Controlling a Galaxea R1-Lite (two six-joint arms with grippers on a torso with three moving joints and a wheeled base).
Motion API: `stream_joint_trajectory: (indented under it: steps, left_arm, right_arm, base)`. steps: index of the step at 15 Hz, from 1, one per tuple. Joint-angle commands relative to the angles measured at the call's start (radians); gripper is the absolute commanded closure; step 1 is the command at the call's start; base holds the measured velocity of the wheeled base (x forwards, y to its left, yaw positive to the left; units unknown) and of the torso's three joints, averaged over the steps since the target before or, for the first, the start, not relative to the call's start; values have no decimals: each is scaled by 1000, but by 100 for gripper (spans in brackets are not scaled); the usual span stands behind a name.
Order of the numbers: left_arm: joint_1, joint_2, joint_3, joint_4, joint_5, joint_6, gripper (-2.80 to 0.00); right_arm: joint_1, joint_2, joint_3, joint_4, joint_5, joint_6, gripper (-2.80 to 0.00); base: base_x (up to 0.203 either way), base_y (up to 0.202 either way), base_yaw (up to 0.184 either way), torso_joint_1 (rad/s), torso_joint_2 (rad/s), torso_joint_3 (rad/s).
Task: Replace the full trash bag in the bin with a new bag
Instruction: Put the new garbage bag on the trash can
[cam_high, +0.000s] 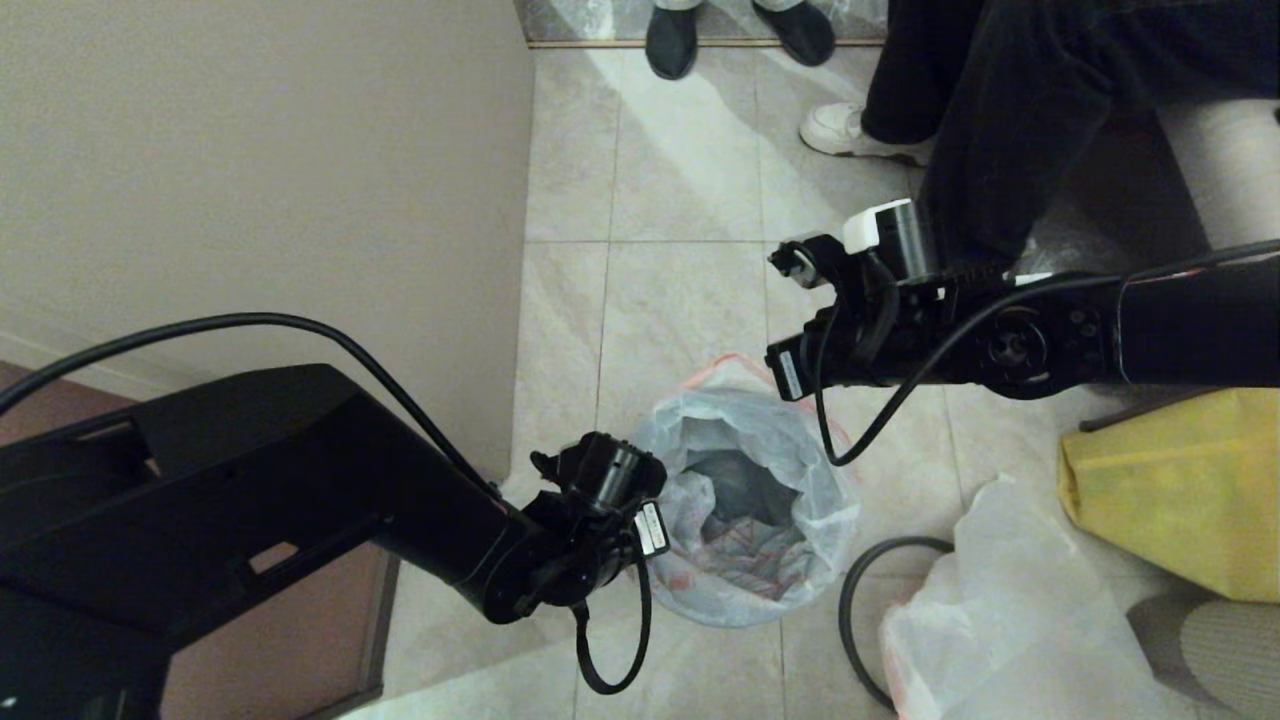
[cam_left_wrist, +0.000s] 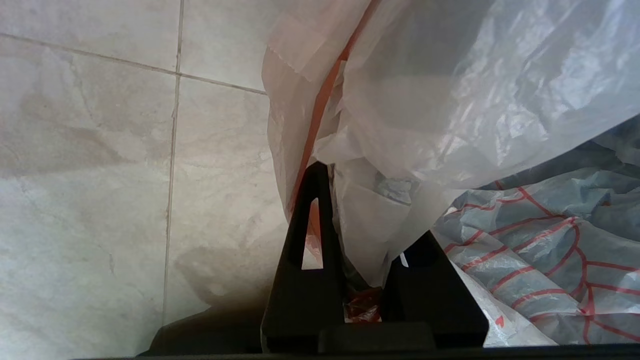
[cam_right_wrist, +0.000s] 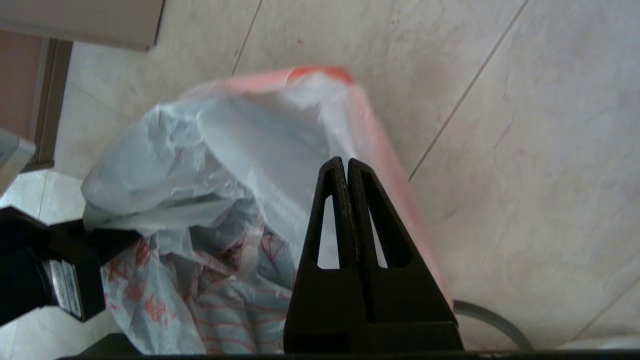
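risk: I judge the thin film can slip out of my left gripper (cam_left_wrist: 357, 210) if I tug sideways; the hold is only on a bunched fold near the hem.
risk 2: hem could snag or tear on the bin edge; the bin itself is hidden under the plastic, so I can't check the rim.
risk 3: my right arm's dangling cable (cam_high: 870, 420) hangs close over the bag mouth and may catch it.
left fingers: narrow, pinching the new bag (cam_left_wrist: 450, 100) film and its orange-red hem between them.
right gripper (cam_right_wrist: 346, 165): fingers pressed together, holding nothing, hovering above the bag's far hem, apart from it.
bag location: new bag (cam_high: 745, 500) sits on the tile floor (cam_high: 660, 290), mouth open upward, red print inside.
full trash bag (cam_high: 1010, 620): on the floor to my right, well apart.
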Motion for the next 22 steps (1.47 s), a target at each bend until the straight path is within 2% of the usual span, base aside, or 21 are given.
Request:
stream_joint_trajectory:
  steps: [1, 3, 4, 7, 8, 14, 17, 19, 20, 22]
  left_arm:
    - [-3, -1, 6, -2, 2, -4, 0]
    - [-3, 2, 10, -2, 1, -6, 0]
    - [-4, 2, 8, -2, 1, -6, 0]
    - [0, -4, 8, -7, 7, -4, 0]
    - [4, -9, 6, -16, 18, -4, -280]
    - [9, -112, 31, -42, 38, 12, -280]
    - [-2, -285, 86, -33, 39, 32, -280]
    - [-20, -377, 101, 22, 40, 43, -280]
    - [-33, -396, 80, 76, 40, 53, 0]
    - [-61, -390, -3, 149, 40, 117, 0]
  right_arm:
    - [-14, 53, -67, -4, 0, -7, 0]
    - [-26, 91, -133, 3, 0, -4, 0]
    - [-26, 72, -125, 7, 1, 9, 0]
    - [-31, -29, -4, 11, 9, 76, 0]
    - [-36, -77, 47, 7, 16, 96, 0]
    - [-84, -434, 420, 4, 53, 197, 0]
    - [-110, -547, 595, 4, 50, 225, 0]
    - [-142, -572, 673, 2, 49, 230, 0]
    - [-165, -575, 695, -4, 52, 233, 0]
    - [-196, -577, 738, -46, 58, 246, 0]
  base:
    - [0, 0, 0, 0, 0, 0]
    - [0, 0, 0, 0, 0, 0]
    - [0, 0, 0, 0, 0, 0]
    - [0, 0, 0, 0, 0, 0]
    - [0, 0, 0, 0, 0, 0]
    - [0, 0, 0, 0, 0, 0]
    - [0, 0, 0, 0, 0, 0]
    - [0, 0, 0, 0, 0, 0]
    - [0, 0, 0, 0, 0, 0]
    - [0, 0, 0, 0, 0, 0]
